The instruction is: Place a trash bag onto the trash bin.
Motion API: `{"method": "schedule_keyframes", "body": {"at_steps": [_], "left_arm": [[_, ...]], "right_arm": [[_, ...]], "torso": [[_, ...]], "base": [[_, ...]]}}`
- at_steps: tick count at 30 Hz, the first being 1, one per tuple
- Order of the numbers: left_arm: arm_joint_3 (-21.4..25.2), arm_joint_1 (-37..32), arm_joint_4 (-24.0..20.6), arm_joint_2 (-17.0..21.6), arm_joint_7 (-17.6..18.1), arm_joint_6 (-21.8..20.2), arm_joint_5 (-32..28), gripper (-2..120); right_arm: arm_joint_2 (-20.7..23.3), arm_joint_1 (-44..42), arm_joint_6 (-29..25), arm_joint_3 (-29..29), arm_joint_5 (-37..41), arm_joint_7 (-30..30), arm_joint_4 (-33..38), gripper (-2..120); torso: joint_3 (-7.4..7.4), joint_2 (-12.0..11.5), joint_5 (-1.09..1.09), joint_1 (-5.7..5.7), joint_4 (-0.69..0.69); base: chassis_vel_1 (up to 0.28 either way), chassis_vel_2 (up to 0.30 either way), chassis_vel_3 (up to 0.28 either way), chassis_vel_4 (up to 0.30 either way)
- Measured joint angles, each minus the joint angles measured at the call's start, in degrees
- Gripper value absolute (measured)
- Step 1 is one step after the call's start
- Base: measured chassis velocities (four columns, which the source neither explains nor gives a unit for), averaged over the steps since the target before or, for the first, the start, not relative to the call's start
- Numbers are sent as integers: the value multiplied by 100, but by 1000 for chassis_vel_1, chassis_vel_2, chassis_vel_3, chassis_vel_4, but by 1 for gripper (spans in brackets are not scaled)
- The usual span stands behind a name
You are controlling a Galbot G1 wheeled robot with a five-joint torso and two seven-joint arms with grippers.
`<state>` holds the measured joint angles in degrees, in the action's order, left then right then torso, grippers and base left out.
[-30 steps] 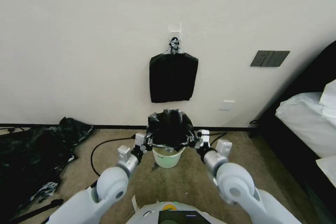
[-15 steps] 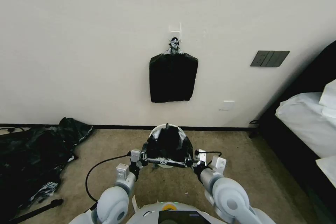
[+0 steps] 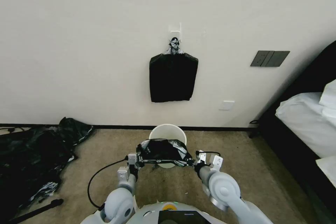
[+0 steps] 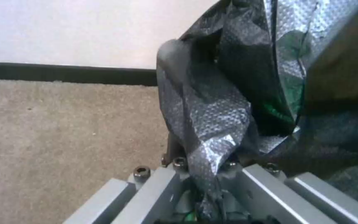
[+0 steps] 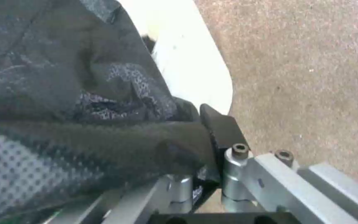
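Observation:
The trash bag [image 3: 161, 148], thin wrinkled black film, hangs stretched between my two grippers just in front of the trash bin [image 3: 167, 133]. The bin is a cream-white bucket on the carpet by the wall, and its open rim shows behind the bag. My left gripper [image 3: 137, 162] is shut on the bag's left edge. My right gripper [image 3: 194, 162] is shut on its right edge. In the left wrist view the bag film [image 4: 212, 102] runs down into the left gripper [image 4: 206, 174]. In the right wrist view the bag [image 5: 84, 124] is pinched by a black finger [image 5: 222, 129], with the bin's wall [image 5: 187, 62] beyond.
A flat black bundle [image 3: 173, 77] hangs from a wall hook above the bin. A heap of black sheeting [image 3: 35, 150] covers the floor at the left. A black cable [image 3: 99, 169] loops from my left gripper back to its arm. A bed [image 3: 308, 119] stands at the right.
Both arms drew back toward me and lowered, carrying the bag from over the bin's top to its near side. The bin's rim is now uncovered.

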<state>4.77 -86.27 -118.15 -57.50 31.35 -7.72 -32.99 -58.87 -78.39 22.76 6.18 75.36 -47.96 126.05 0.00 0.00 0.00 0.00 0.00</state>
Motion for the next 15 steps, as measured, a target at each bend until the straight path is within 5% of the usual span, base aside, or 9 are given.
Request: {"method": "schedule_keyframes", "body": {"at_steps": [15], "left_arm": [[-100,740,648,-25,-337,-34,-39,0]], "right_arm": [[76,861,364,-106,65,133,-869,6]], "torso": [[1,0,0,1,0]], "base": [[0,0,0,0]]}}
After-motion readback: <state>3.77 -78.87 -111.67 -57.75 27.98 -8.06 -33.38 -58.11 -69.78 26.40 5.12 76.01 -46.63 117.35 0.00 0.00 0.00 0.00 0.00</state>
